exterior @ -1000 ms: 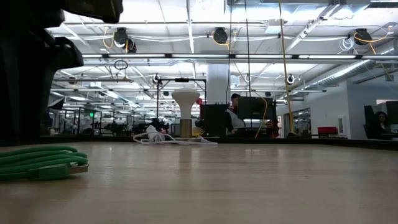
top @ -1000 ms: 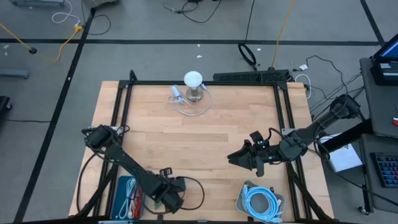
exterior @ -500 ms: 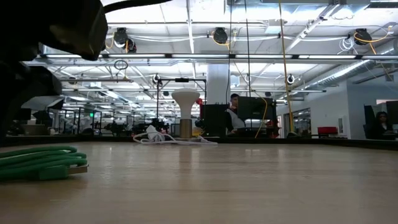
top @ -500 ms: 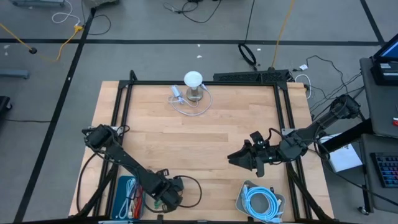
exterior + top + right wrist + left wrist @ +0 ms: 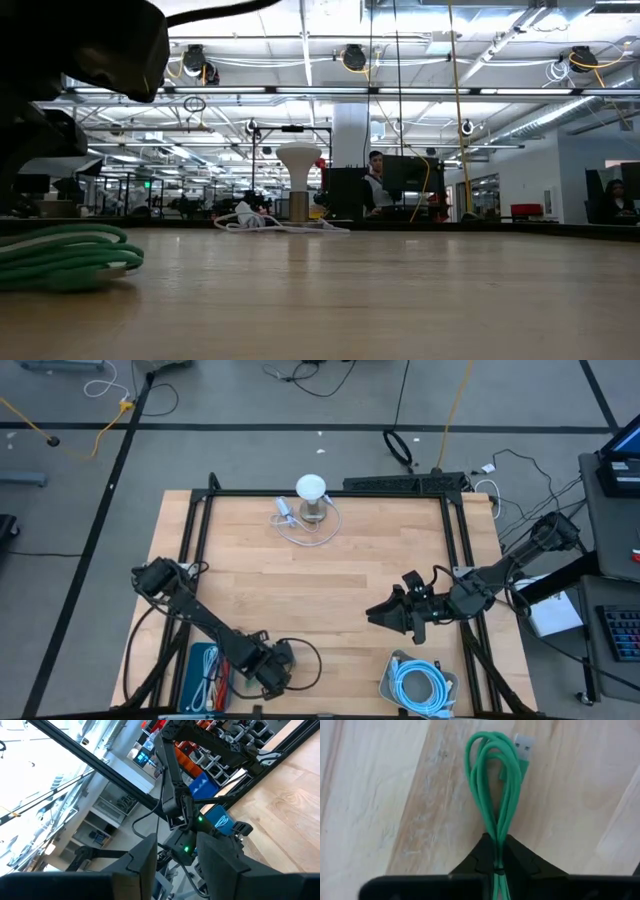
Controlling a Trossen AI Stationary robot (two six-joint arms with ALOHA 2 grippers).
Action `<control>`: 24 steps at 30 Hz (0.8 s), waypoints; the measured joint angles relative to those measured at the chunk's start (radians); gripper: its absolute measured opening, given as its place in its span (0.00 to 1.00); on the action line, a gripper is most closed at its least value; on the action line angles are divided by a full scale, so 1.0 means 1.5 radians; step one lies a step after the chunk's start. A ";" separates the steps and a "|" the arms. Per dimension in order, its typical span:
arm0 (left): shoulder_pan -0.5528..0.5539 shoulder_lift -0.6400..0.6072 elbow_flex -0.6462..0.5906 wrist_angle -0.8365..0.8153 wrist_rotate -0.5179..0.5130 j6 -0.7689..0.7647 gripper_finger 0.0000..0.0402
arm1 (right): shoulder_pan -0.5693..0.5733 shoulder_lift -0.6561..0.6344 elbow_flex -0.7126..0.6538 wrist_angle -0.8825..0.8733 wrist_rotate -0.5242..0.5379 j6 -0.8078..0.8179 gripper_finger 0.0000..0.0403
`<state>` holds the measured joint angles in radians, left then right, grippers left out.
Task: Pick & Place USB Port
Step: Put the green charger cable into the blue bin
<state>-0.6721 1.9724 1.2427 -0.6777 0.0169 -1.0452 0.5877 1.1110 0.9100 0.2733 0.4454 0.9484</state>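
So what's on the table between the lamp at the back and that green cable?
Nothing: in the low view bare wood runs from the green cable to the lamp and its white cord.

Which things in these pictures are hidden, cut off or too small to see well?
- Green cable: in the left wrist view its lower end is hidden between the left gripper fingers; in the low view the picture's left edge cuts it off.
- Left gripper in the high view: its fingertips are hidden under its own dark body.
- White plug beside the lamp: too small in the high view to tell its type.
- Blue cable: the bottom edge cuts off its tray.
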 joint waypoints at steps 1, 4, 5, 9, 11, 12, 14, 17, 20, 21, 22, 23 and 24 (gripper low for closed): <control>0.002 0.000 0.000 0.000 0.002 -0.010 0.05 | 0.000 0.000 0.000 0.000 0.000 0.000 0.32; 0.011 -0.012 -0.001 -0.005 0.021 -0.051 0.04 | 0.000 0.000 0.000 0.000 0.000 -0.003 0.32; 0.015 -0.019 -0.001 -0.008 0.031 -0.068 0.03 | 0.000 0.000 0.000 0.000 0.001 -0.008 0.32; 0.028 -0.079 0.008 -0.096 0.059 -0.169 0.03 | 0.000 0.000 -0.002 0.001 0.012 -0.034 0.32; 0.027 -0.135 0.028 -0.131 0.049 -0.239 0.03 | 0.000 0.000 -0.010 0.002 0.024 -0.045 0.32; 0.023 -0.162 0.033 -0.143 0.041 -0.279 0.03 | 0.000 0.000 -0.014 0.002 0.032 -0.050 0.32; 0.011 -0.211 0.042 -0.168 -0.005 -0.364 0.03 | 0.000 0.000 -0.025 0.004 0.040 -0.053 0.32; -0.023 -0.278 0.052 -0.201 -0.070 -0.498 0.03 | 0.000 0.000 -0.041 0.005 0.055 -0.052 0.32; -0.076 -0.302 0.069 -0.279 -0.066 -0.630 0.03 | -0.008 0.000 -0.057 0.012 0.053 -0.042 0.32; -0.101 -0.299 0.070 -0.312 -0.058 -0.681 0.03 | -0.009 0.000 -0.061 0.020 0.052 -0.037 0.32; -0.128 -0.297 0.070 -0.337 -0.047 -0.729 0.03 | -0.011 0.000 -0.066 0.028 0.052 -0.035 0.32; -0.153 -0.296 0.070 -0.350 -0.032 -0.776 0.03 | -0.013 0.000 -0.070 0.039 0.051 -0.036 0.32; -0.178 -0.295 0.070 -0.355 -0.024 -0.826 0.03 | -0.016 0.000 -0.073 0.045 0.048 -0.039 0.32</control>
<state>-0.9387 1.5305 1.3475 -1.2101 -0.0195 -2.2842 0.5633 1.1108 0.8011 0.3408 0.5177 0.8897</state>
